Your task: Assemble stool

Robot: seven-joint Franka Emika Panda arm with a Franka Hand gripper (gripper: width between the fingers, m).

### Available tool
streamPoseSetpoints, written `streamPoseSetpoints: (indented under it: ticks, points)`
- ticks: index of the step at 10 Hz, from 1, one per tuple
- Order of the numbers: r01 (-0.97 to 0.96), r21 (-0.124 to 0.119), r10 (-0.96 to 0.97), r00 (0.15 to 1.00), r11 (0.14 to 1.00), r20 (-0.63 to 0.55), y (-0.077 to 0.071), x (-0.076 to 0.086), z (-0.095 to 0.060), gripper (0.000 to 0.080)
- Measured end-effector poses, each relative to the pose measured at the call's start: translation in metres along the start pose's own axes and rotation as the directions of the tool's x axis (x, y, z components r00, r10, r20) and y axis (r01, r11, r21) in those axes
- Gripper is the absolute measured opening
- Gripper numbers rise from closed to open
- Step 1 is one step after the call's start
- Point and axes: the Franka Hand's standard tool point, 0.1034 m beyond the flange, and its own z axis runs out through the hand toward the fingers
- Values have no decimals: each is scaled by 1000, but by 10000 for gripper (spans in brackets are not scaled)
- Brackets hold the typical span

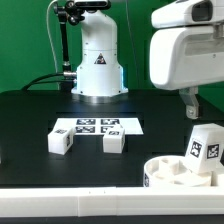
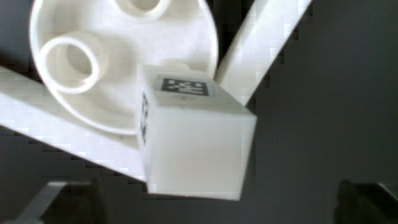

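In the exterior view I see the white round seat disc (image 1: 168,174) lying flat on the surface at five o'clock. A tagged block leg (image 1: 205,143) stands upright at its one o'clock. A second leg (image 1: 61,141) and a third leg (image 1: 113,142) sit apart at nine o'clock.

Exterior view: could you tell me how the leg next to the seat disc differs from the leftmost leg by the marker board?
The standing leg is upright and tall; the leftmost leg sits low. The standing leg is beside the seat disc at the exterior view's right; the leftmost leg is just in front of the marker board. Both are white blocks bearing tags.
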Motion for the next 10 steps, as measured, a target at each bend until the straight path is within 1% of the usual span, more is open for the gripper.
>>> streamPoseSetpoints:
  ticks: [1,2,3,4,5,8,9,10]
  points:
    - [27,13,-28,997,1000,69,-1,-3,1,649]
    - [127,0,-127,991,992,31,6,4,2,649]
    - [166,-6,-166,986,986,27,9,5,1,649]
    - [268,-32,-267,963,963,37,11,9,-1,649]
    - [360,-39,-358,932,932,53,11,12,1,649]
    - [530,-29,-528,847,847,62,15,11,2,649]
    - [622,-25,-619,782,783,69,17,10,2,649]
    - [640,-24,-638,767,768,71,17,10,2,649]
